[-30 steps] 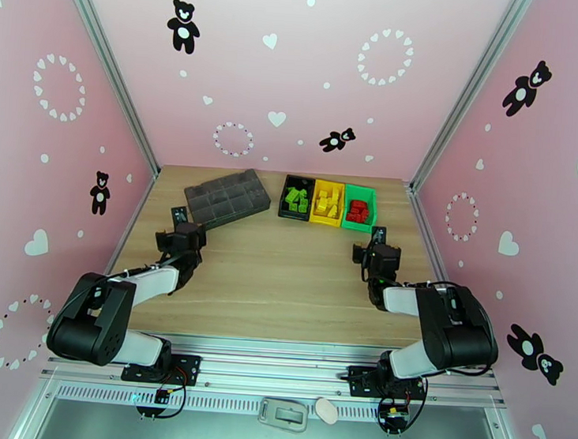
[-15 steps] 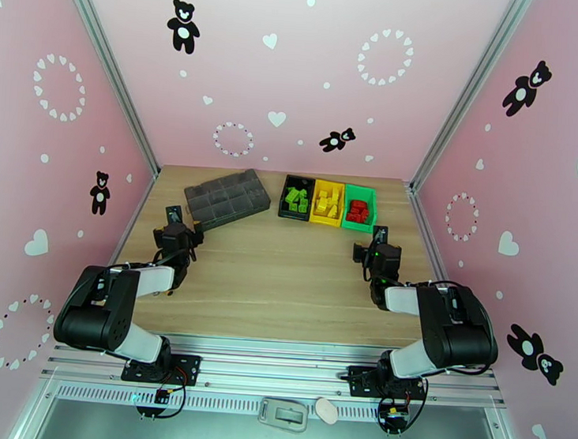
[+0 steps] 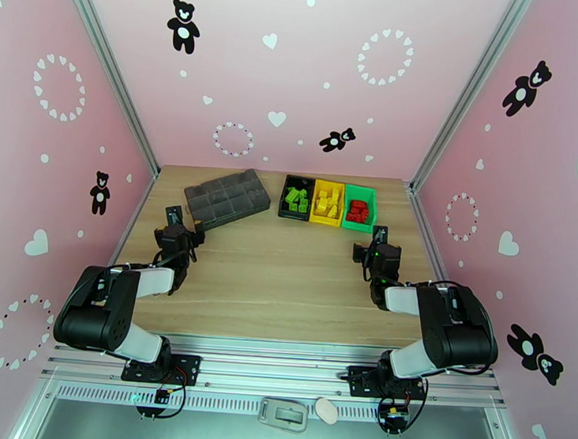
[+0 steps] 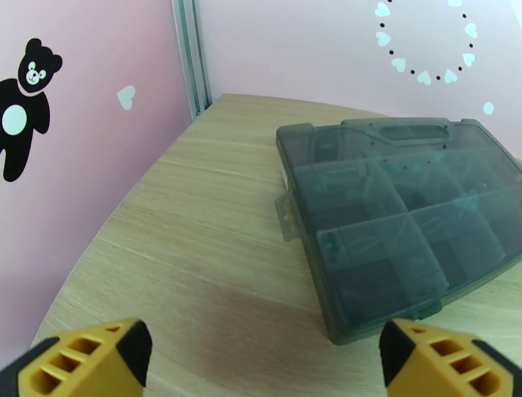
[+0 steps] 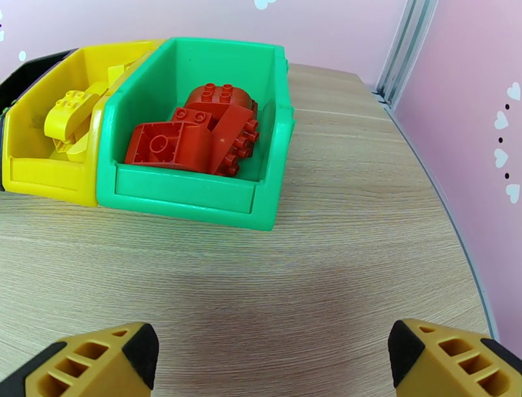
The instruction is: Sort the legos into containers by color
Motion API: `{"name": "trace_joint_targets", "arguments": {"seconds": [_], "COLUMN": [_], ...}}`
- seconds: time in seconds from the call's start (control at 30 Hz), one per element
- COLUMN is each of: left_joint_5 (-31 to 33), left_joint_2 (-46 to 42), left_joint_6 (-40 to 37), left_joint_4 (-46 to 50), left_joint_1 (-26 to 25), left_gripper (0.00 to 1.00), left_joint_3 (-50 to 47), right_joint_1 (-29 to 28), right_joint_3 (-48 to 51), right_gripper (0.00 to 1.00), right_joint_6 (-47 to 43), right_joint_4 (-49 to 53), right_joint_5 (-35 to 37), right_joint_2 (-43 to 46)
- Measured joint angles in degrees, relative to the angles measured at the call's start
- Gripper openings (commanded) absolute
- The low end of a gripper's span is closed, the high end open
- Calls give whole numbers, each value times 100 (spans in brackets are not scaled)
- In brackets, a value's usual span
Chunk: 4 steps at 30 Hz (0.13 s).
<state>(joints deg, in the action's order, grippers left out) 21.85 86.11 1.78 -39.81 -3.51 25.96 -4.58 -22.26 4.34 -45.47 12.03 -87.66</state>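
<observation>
Three joined containers stand at the back of the table. The black one [image 3: 294,216] holds green legos [image 3: 295,198], the yellow one [image 3: 325,220] holds yellow legos [image 3: 329,201], and the green one [image 3: 357,226] holds red legos [image 3: 358,211]. In the right wrist view the green container [image 5: 189,196] with its red legos [image 5: 196,134] lies ahead and left of my open, empty right gripper [image 5: 267,372], with the yellow container [image 5: 46,173] beside it. My right gripper [image 3: 371,240] hovers just in front of the green container. My left gripper [image 3: 186,221] is open and empty, near the left edge.
A flat dark-grey organizer box [image 3: 227,197] lies closed, left of the containers and just ahead of my left gripper [image 4: 261,372]; its near corner [image 4: 365,320] is close to the right fingertip [image 4: 450,362]. Pink walls enclose the table on three sides.
The left arm edged forward and shifted slightly left a second ago, then held still. The right arm, containers and legos have not moved.
</observation>
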Motion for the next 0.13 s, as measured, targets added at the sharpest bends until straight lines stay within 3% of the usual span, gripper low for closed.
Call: {"name": "trace_joint_targets", "arguments": {"seconds": [0.13], "left_joint_5": [0], "left_joint_2": [0], "left_joint_6": [0], "left_joint_4": [-11], "left_joint_1": [0], "left_gripper": [98], "left_joint_3": [0], "right_joint_1": [151], "right_joint_3": [-116], "right_gripper": [99], "right_joint_6": [-46], "right_joint_4": [72], "right_joint_5": [-503], "right_joint_2": [-13]}}
